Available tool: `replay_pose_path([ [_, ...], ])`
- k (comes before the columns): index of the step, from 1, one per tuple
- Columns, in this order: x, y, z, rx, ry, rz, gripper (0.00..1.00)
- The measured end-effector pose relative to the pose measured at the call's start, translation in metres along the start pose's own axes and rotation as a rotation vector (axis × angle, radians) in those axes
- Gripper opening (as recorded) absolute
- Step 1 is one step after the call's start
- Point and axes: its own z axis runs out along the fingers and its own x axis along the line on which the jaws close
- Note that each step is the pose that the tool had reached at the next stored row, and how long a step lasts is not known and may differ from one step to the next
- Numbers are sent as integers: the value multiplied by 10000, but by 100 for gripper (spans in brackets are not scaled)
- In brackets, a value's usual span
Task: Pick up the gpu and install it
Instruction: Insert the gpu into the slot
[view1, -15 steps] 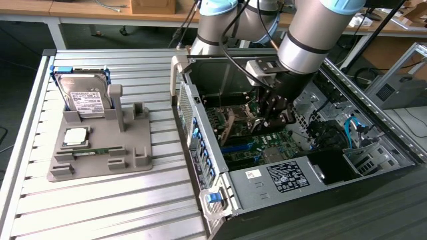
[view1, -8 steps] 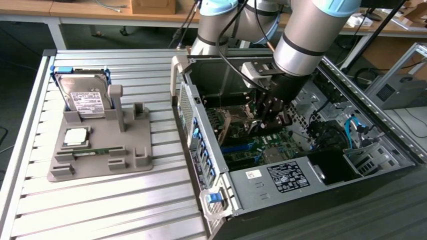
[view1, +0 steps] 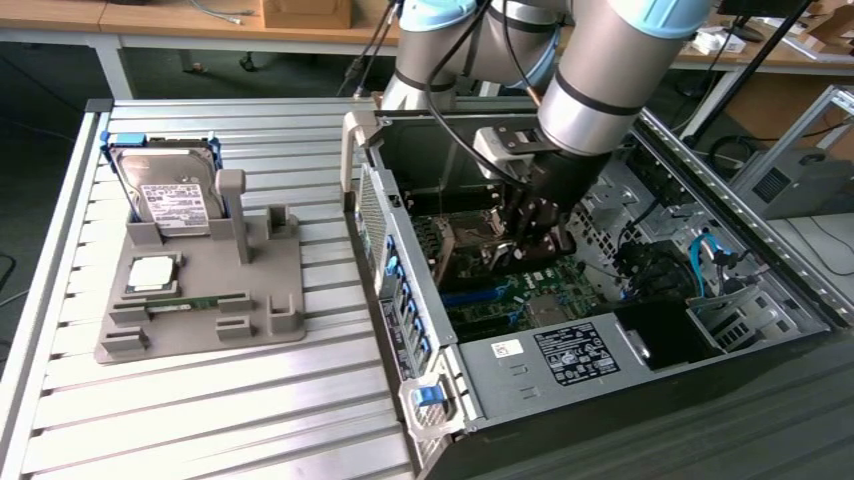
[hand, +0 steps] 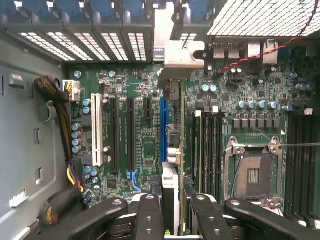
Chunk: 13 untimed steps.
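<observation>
Exterior view: gripper (view1: 531, 243) down inside open PC case (view1: 747, 290), fingers part-closed, clamped on gpu (view1: 523, 252), held edge-on above motherboard (view1: 501, 300) near case middle. Case lying on its side on ribbed metal desk (view1: 200, 420), toward desk's edge on exterior view's right. Gray parts holder (view1: 200, 300) near desk's opposite edge, carrying hard drive (view1: 167, 195) upright at its far corner, cpu (view1: 150, 275) flat below that, memory stick (view1: 200, 299) in slot beside it. Power supply (view1: 574, 355) at case's near end. Behind: wooden benches, cables, cardboard box (view1: 307, 12).

Wrist view: fingers (hand: 150, 217) black, partly apart, gripping gpu (hand: 171, 165) between the inner pair. Card seen edge-on, silver bracket (hand: 175, 62) at far end by rear slot openings. Card edge off to the right of blue slot (hand: 163, 127), still raised above board; not seated. White slot (hand: 96, 130) and black slots well to one side, empty cpu socket (hand: 254, 175) to the other.
</observation>
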Motion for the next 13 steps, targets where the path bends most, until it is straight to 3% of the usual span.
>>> replay_pose_path([
  [6, 1, 107, 31, 1, -1, 1, 27],
  [13, 1, 162, 51, 0, 1, 0, 27],
])
